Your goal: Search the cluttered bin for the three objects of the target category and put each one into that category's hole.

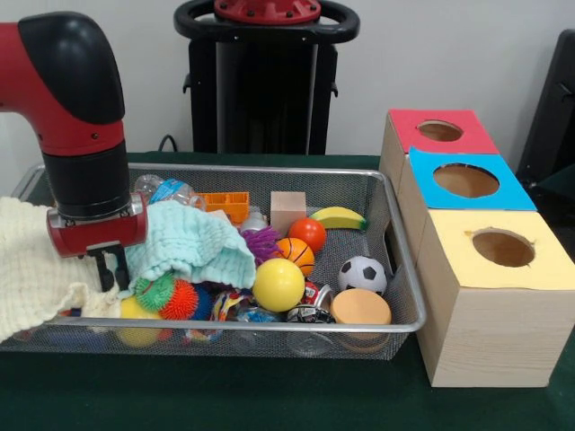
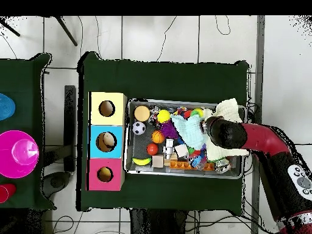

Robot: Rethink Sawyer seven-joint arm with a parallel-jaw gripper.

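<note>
The silver wire-mesh bin (image 1: 269, 171) stands on the green table, full of toys; it also shows in the overhead view (image 2: 183, 102). My gripper (image 1: 112, 269) hangs down into the bin's left end, between a cream cloth (image 1: 31, 269) and a mint cloth (image 1: 193, 247), just left of the spiky green and orange balls (image 1: 166, 296). In the overhead view the arm (image 2: 228, 134) hides the gripper. The red-faced hole (image 1: 440, 131) is in the farthest wooden box on the right, and shows in the overhead view (image 2: 105, 175).
Blue-faced hole (image 1: 465, 180) and yellow-faced hole (image 1: 503, 248) sit nearer the camera. In the bin: yellow ball (image 1: 278, 285), soccer ball (image 1: 362, 274), small basketball (image 1: 296, 255), red-orange ball (image 1: 308, 233), banana (image 1: 337, 217), wooden cube (image 1: 287, 211), tan disc (image 1: 360, 307), purple spiky toy (image 1: 260, 242).
</note>
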